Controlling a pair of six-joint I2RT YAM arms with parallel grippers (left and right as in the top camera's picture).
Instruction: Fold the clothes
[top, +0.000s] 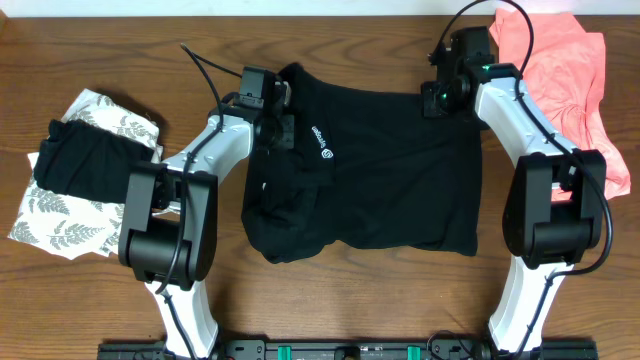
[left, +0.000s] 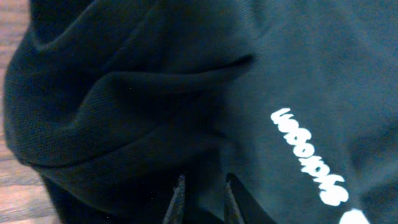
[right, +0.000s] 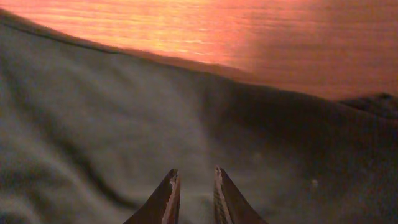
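The black shirt (top: 390, 180) lies spread over the middle of the table, its white logo (top: 322, 143) near the upper left and its lower left part bunched. My left gripper (top: 283, 125) sits on the shirt's upper left edge. In the left wrist view the left gripper (left: 204, 179) is closed to a narrow gap on dark cloth (left: 124, 93) beside the logo (left: 311, 155). My right gripper (top: 437, 98) is at the shirt's upper right corner. In the right wrist view the right gripper (right: 194, 171) is closing over the shirt (right: 93, 124).
A salmon-pink garment (top: 560, 80) lies crumpled at the back right, close to the right arm. At the left, a white leaf-print garment (top: 70, 215) has a folded black one (top: 85, 165) on top. Bare wooden table (top: 350, 310) shows in front of the shirt.
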